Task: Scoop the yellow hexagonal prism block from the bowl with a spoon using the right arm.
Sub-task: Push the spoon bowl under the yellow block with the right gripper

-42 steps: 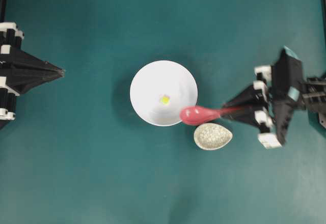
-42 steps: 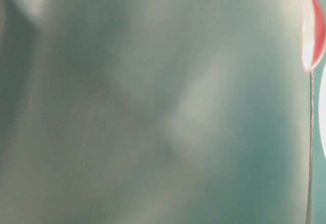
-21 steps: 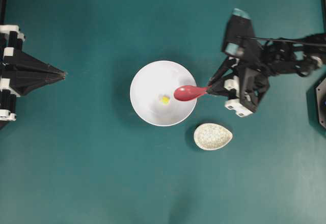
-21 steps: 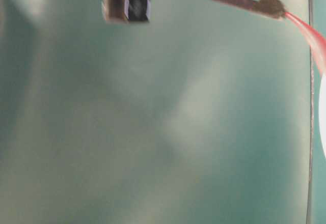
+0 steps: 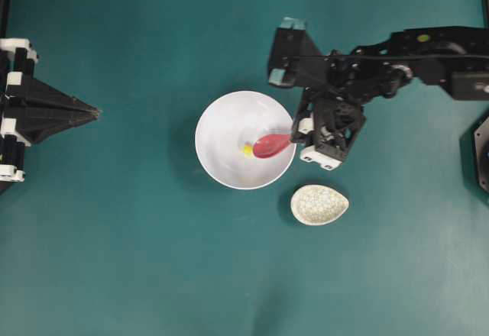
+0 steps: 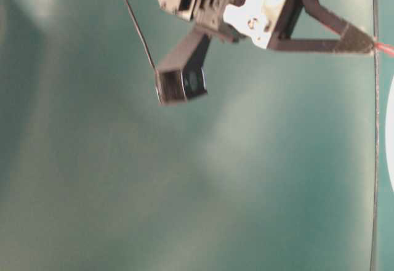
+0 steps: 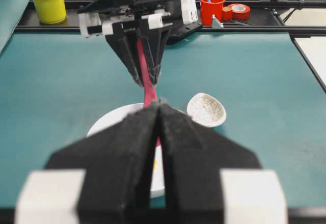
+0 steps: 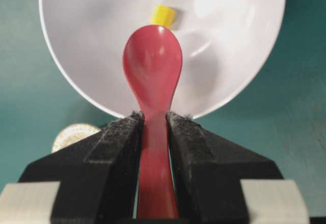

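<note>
The white bowl [image 5: 223, 122] stands mid-table with the yellow hexagonal prism block [image 5: 246, 150] lying inside it. My right gripper [image 5: 296, 131] hangs over the bowl's right rim, shut on the handle of the pink-red spoon [image 5: 271, 144]. The scoop reaches down into the bowl and its tip is right beside the block. In the right wrist view the scoop [image 8: 153, 61] points at the block [image 8: 163, 15], just short of it, over the bowl [image 8: 86, 40]. My left gripper [image 5: 93, 110] rests at the far left, shut and empty, well away from the bowl.
A speckled cream spoon rest [image 5: 318, 204] lies just below and right of the bowl. Beyond the table's far edge in the left wrist view stand a yellow cup [image 7: 48, 2], a red cup [image 7: 212, 7] and tape rolls [image 7: 238, 11].
My right arm has swung left with the spoon, from beside the spoon rest to over the bowl. The scoop has gone from the rim to the block's side. The left arm is unmoved.
</note>
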`<state>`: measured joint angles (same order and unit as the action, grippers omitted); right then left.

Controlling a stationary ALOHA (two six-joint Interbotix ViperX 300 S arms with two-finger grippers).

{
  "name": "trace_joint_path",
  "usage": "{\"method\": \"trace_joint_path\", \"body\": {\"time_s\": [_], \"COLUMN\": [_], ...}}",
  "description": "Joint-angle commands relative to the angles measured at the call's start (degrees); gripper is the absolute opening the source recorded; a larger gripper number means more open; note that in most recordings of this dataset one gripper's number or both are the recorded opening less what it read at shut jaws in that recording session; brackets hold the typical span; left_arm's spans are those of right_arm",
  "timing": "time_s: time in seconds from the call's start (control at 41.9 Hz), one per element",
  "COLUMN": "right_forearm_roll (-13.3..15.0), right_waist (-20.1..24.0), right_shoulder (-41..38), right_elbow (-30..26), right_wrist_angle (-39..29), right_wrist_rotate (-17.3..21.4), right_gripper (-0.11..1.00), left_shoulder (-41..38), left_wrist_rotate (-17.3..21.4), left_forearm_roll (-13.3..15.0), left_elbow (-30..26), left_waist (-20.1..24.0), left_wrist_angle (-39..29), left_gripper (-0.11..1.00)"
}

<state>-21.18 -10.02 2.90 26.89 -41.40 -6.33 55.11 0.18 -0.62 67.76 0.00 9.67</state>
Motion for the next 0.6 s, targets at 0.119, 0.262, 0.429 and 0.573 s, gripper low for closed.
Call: {"method": "trace_joint_path", "body": {"time_s": [0.119,0.262,0.429,0.573], "right_forearm_roll": [3.9,5.3,5.5,5.5], "right_waist": [0.1,0.7,1.2,1.4], "right_shoulder": [-1.4,-2.1,-2.9,-3.8], "right_elbow": [-5.0,-5.9,-6.5,-6.4], "right_wrist_angle": [-4.7,-5.8,-6.9,-6.9], "right_wrist_rotate": [4.3,5.7,6.6,6.8], "right_gripper": [0.22,0.22,0.22,0.22], "left_shoulder": [-0.6,-0.5,-0.5,-0.5], "left_wrist_rotate": [-0.1,-0.1,-0.1,-0.1], "left_forearm_roll": [-0.1,-0.1,-0.1,-0.1], "left_elbow": [-0.7,-0.6,-0.5,-0.5], "left_waist": [0.0,0.0,0.0,0.0], "left_wrist_angle": [0.2,0.3,0.3,0.2], "left_gripper": [-0.01,-0.01,-0.01,-0.01]}}
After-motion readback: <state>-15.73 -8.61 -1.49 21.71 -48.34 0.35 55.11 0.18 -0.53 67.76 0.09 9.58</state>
